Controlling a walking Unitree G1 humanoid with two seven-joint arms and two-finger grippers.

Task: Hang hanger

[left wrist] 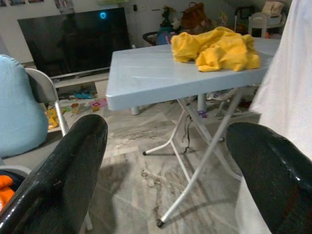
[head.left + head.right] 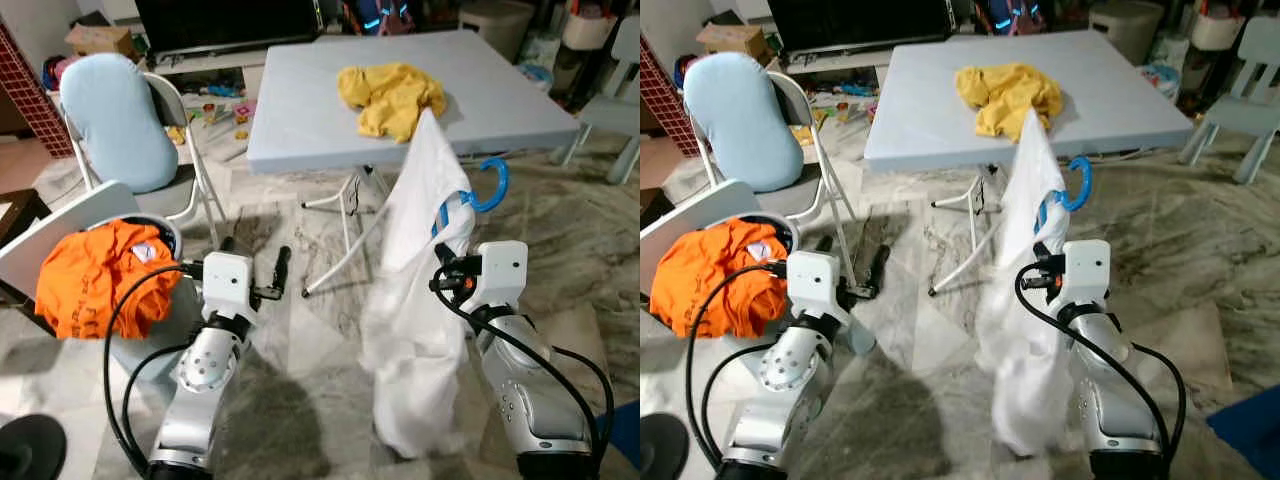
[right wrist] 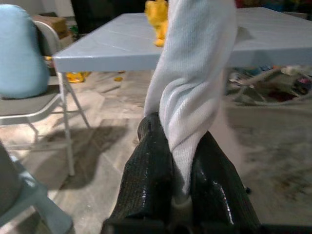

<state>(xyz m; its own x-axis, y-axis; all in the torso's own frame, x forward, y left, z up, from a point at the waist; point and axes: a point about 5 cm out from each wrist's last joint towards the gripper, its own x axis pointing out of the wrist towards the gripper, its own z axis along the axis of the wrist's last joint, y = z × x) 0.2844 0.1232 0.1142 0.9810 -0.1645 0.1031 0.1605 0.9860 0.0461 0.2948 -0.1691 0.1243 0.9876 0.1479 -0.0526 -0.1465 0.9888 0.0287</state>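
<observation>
Right gripper (image 3: pixel 181 161) clamped on white garment (image 2: pixel 415 300) draped over blue hanger (image 2: pixel 478 195); left gripper (image 2: pixel 262 268) spread wide, empty, near folding table (image 2: pixel 300 130).

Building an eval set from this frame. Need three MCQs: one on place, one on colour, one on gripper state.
1. Where does the yellow garment lie?
A. on the light blue table
B. on the folding chair
C. on the floor

2. What colour is the hanger hook sticking out of the white garment?
A. red
B. blue
C. black

3. How does the right gripper stand?
A. open and free
B. shut on the orange garment
C. shut on the white garment

Answers:
1. A: the yellow garment lies crumpled on the table top.
2. B: the hanger hook beside the white garment is blue.
3. C: in the right wrist view the right gripper has white cloth pinched between its fingers, while the left gripper is open.
</observation>
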